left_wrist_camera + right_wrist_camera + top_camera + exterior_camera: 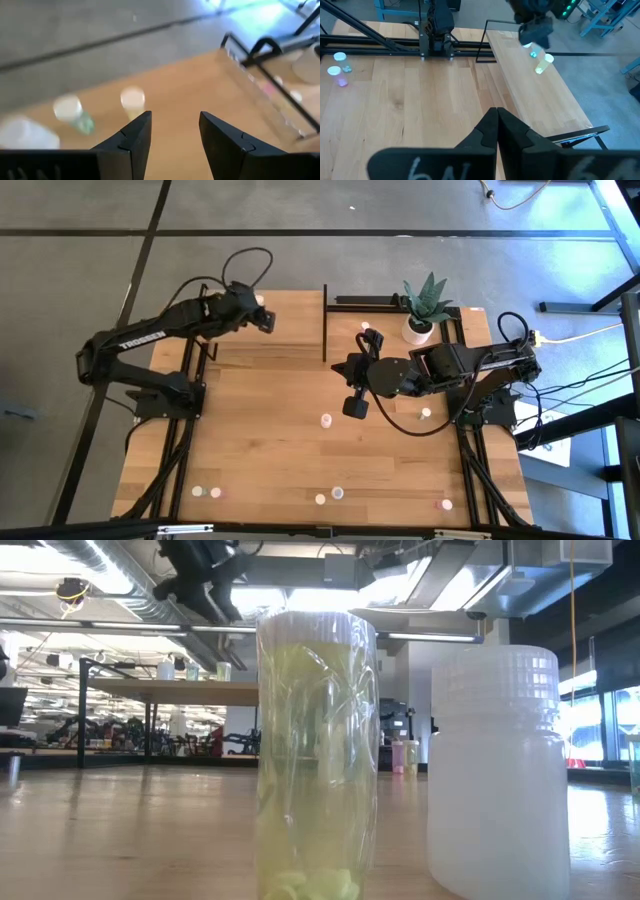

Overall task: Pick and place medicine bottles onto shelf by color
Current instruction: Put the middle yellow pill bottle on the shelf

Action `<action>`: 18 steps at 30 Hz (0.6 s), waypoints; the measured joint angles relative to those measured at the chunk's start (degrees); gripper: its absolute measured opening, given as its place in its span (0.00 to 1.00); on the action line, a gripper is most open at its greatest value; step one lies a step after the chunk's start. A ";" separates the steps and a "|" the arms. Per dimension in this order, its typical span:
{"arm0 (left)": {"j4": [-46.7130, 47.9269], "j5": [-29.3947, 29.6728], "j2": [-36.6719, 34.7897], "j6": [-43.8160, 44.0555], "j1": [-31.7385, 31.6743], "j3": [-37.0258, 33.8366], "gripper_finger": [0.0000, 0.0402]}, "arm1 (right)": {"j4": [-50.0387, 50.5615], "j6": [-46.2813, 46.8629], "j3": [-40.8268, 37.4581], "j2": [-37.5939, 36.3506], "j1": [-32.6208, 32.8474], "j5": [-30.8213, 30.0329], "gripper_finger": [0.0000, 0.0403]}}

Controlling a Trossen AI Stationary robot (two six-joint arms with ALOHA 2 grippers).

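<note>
Sorting is only partly done: along the near edge of the worktop a scatter of medicine bottles waits, spread apart so each can be approached singly; two sit near the left corner, two near the middle, one toward the right. In the low view a yellow-tinted bottle and a white bottle stand upright side by side, close to the lens.

Mid-worktop, one lone bottle stands just left of the right pincer, whose fingers are pressed together with nothing between them. Judgement: it has no load and would need to part its fingers before any pick.

Farther back, the shelf carries three bottles, and a potted plant stands to its right.

At the shelf, the left pincer hangs released, fingers parted, beside the three bottles there.
</note>
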State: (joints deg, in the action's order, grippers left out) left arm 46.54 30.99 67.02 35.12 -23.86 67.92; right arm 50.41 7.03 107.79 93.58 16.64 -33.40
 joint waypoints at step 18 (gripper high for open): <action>1.96 -3.30 10.41 7.83 -1.59 0.00 0.36 | 0.00 -0.02 0.00 0.00 0.00 0.02 0.02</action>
State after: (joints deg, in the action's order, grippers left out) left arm 48.50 27.68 77.43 42.95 -25.45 67.92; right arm 50.41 7.01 107.79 93.58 16.64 -33.39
